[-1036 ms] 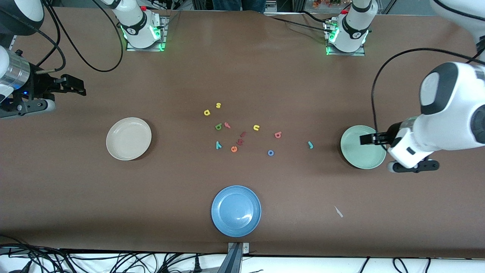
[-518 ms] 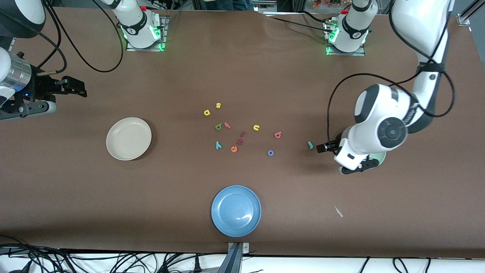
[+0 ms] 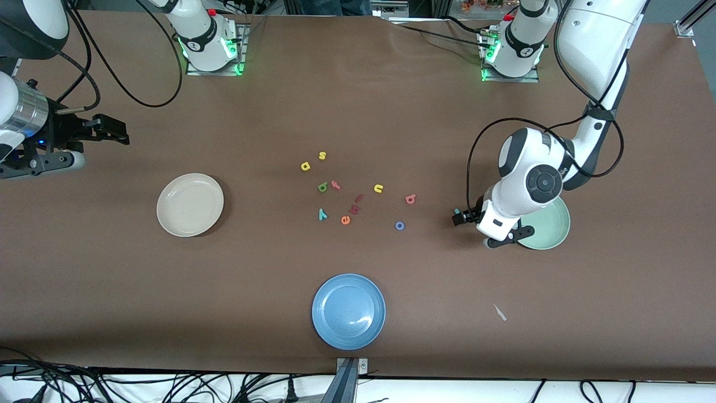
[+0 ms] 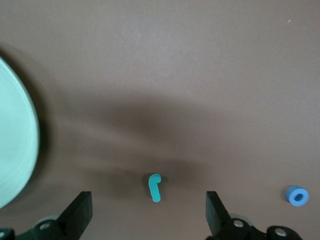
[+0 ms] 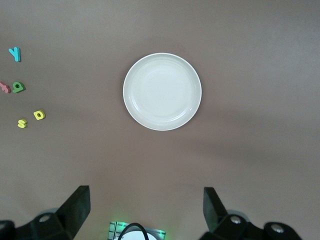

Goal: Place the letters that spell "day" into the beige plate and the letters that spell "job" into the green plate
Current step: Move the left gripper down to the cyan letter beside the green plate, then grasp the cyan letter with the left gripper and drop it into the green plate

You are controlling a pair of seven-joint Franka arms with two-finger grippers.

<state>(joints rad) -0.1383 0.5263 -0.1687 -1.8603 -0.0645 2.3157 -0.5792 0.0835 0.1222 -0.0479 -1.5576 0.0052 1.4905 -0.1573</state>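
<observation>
Trouble is waiting: my left tool is hanging wide open right over the teal "j". It is tiny, so closing crookedly could flick it away. My right tool, open too, is waiting above the beige plate.

A robotics lab. Two white arm bases are bolted to a brown-covered bench, their status lights glowing green. Black cables tangle along its edge.
</observation>
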